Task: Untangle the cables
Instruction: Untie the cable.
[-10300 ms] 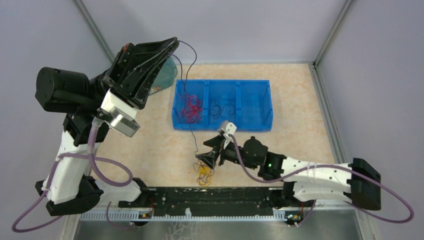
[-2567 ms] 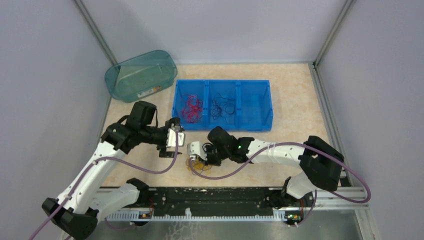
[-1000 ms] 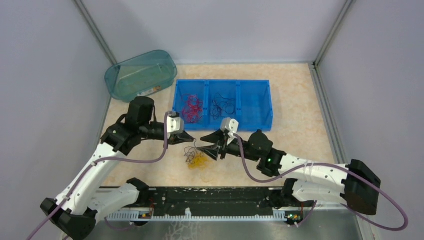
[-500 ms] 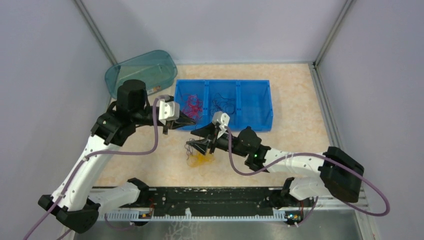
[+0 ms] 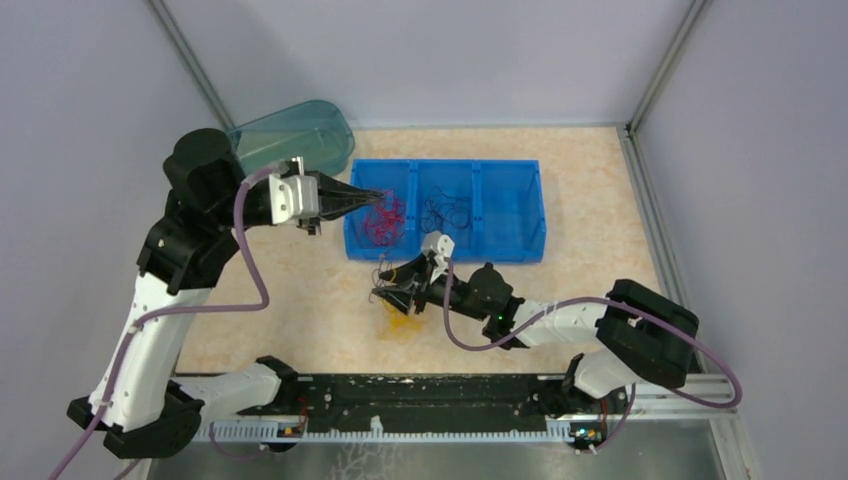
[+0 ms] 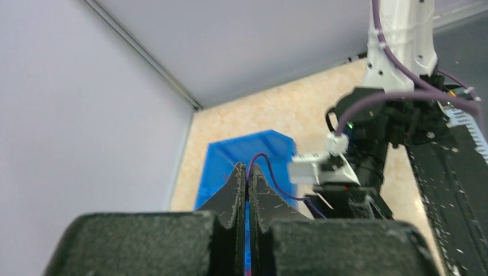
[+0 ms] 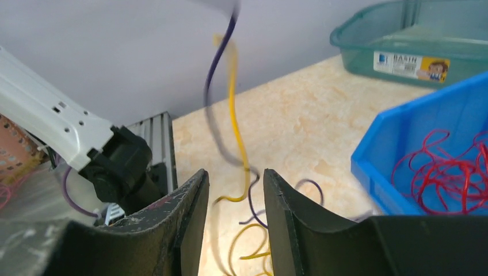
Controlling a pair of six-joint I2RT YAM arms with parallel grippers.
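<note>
Mid-separation: left fingers (image 6: 233, 192) pinch a purple cable (image 6: 273, 178); right fingers (image 7: 190, 204) stand narrowly parted (yellow cable (image 7: 233, 103) hanging loose between them). Next, likely: clamp it, pull apart.

The top camera looked down from high behind the near edge of the table (image 5: 600, 250), taking in all of it. The left wrist camera faced forward along the left fingers (image 6: 233, 192). The right wrist camera sat low and close behind the right fingers (image 7: 184, 218). All three shared the blue bin (image 5: 445, 208).
</note>
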